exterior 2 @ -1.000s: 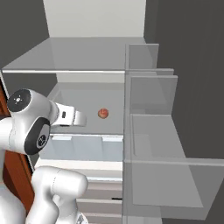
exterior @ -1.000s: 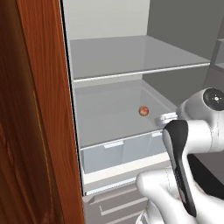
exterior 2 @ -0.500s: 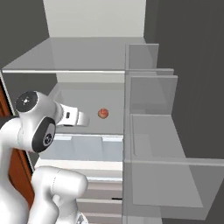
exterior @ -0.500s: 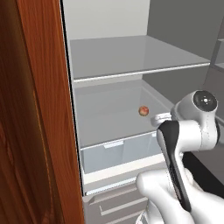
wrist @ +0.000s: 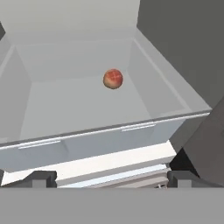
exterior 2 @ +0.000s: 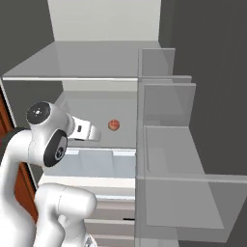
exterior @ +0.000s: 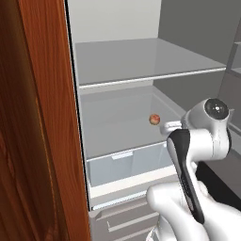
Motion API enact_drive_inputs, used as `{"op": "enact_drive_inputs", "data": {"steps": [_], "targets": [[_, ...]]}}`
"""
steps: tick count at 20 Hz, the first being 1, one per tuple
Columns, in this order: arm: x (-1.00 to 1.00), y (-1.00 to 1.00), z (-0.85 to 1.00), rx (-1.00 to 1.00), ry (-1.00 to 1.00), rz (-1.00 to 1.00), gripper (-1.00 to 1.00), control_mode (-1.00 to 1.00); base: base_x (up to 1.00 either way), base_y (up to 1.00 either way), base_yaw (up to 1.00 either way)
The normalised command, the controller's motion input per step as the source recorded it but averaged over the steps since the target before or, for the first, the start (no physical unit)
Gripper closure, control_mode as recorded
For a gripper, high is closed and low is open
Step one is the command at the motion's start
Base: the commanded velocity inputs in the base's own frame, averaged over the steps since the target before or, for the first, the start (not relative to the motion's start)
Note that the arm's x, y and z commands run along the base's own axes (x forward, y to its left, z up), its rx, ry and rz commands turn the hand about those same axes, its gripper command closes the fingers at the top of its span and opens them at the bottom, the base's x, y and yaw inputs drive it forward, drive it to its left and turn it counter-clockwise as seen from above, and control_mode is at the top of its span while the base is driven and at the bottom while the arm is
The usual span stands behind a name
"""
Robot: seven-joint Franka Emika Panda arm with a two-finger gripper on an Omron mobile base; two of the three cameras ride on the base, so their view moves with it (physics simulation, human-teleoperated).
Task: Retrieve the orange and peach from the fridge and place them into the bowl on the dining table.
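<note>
My two-finger gripper (wrist: 113,176) has crept slightly forward over the last second, towards the open tall light grey fridge (exterior: 141,61). The fingers stay spread as wide as they go, with nothing between them. I judge this to be the closing part of the reach for the first fruit; no grasp has begun.

My white arm rises from the base, bends at a round dark-capped joint and sends the forearm level towards the fridge. The hand (exterior 2: 91,133) points in over the front lip of the lower compartment, aimed a little downward.

Beside me on the left stands a red-brown wooden cabinet panel (exterior: 37,117). Just beyond my fingertips is the pale translucent crisper drawer (exterior: 127,164), shut, with grey drawers under it.

Above that drawer lies a flat grey shelf floor, and on it, towards the back and well apart from my fingers, sits the small round peach (wrist: 113,78), blushed reddish-pink with pale yellow patches. It rests alone, untouched, almost straight ahead of the hand.

Farther up, a clear glass shelf (exterior: 150,77) spans the fridge, bare. To the right hang clear door bins (exterior 2: 169,144).
</note>
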Motion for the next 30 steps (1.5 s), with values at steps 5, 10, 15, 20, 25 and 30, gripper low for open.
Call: {"op": "enact_drive_inputs", "data": {"steps": [5, 10, 15, 20, 25, 30], "targets": [[0.42, 0.0, -0.02, 0.09, 0.0, 0.0, -1.0, -1.0, 0.0, 0.0, 0.0], [0.42, -0.04, -0.14, 0.06, 0.0, 0.0, -1.0, -1.0, 0.0, 0.0, 0.0], [0.33, -0.14, -0.25, 0.04, 0.0, 0.0, -1.0, -1.0, 0.0, 0.0, 0.0], [0.37, -0.08, -0.19, 0.02, 0.0, 0.0, -1.0, -1.0, 0.0, 0.0, 0.0], [0.47, -0.01, -0.16, 0.0, 0.0, 0.0, -1.0, -1.0, 0.0, 0.0, 0.0], [0.46, -0.05, -0.2, 0.0, 0.0, 0.0, -1.0, -1.0, 0.0, 0.0, 0.0]]}}
